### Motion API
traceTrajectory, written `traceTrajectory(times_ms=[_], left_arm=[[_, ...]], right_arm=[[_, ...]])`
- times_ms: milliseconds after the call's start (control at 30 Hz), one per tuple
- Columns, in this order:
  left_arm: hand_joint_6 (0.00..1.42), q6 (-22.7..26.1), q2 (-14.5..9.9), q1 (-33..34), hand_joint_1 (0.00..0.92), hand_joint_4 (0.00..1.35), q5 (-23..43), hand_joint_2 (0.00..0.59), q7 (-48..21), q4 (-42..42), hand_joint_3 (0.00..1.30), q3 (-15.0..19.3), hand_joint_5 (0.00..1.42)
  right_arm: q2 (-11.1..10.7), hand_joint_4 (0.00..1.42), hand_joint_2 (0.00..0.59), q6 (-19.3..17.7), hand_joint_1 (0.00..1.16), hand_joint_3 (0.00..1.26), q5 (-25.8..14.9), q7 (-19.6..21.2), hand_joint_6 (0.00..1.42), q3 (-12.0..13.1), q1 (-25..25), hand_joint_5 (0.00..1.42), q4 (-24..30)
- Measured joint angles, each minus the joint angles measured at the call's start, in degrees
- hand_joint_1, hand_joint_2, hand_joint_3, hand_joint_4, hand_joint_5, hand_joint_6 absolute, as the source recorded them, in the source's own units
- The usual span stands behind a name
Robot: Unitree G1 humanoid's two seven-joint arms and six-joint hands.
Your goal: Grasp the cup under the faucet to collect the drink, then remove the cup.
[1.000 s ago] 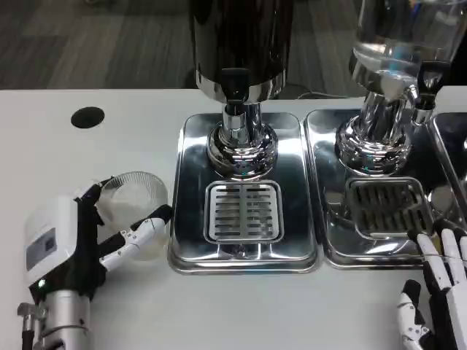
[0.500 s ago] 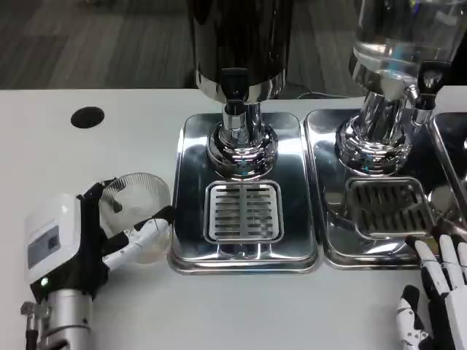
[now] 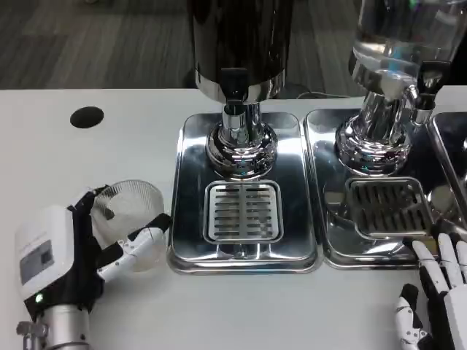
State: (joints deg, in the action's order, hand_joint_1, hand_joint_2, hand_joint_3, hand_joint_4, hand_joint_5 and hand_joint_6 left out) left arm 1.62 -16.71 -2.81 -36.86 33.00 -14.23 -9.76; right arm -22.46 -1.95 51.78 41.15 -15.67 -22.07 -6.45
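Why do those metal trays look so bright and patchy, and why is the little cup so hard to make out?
Head view: the polished left tray and right tray mirror the room, giving bright glare patches beside dark reflections. The clear cup, held by the left hand, is transparent, so the white table shows through and only its rim stands out. Focus looks even; the right hand is cut off by the frame.

White table [image 3: 109, 146] w/ round black hole [image 3: 87, 117] near far-left edge. Second dispenser at right — clear tank [image 3: 405, 36], chrome base [image 3: 373, 149], black tap handle [image 3: 430, 76]. Its steel tray [image 3: 328, 240] sits just beside centre tray, dark slotted grate [image 3: 387, 208] inside. Grey floor [image 3: 95, 44] beyond table.
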Motion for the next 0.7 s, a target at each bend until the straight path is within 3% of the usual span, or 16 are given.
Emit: traceTrajectory(times_ms=[267,700], left_arm=[[1.3,-3.04,0.06,-1.05,0.46,0.57,0.18,0.061,2.0,0.85,0.63,0.33,0.95],[1.26,-3.89,0.3,-1.05,0.429,0.53,0.14,0.075,2.5,1.58,0.6,0.66,0.92]], right_arm=[[0.0,0.0,0.543,-0.02,0.01,0.15,0.0,0.0,0.01,0.0,-0.07,0.0,0.0],[0.0,0.0,0.543,-0.17,0.01,0.16,-0.05,0.02,0.02,0.01,-0.43,0.0,0.0]])
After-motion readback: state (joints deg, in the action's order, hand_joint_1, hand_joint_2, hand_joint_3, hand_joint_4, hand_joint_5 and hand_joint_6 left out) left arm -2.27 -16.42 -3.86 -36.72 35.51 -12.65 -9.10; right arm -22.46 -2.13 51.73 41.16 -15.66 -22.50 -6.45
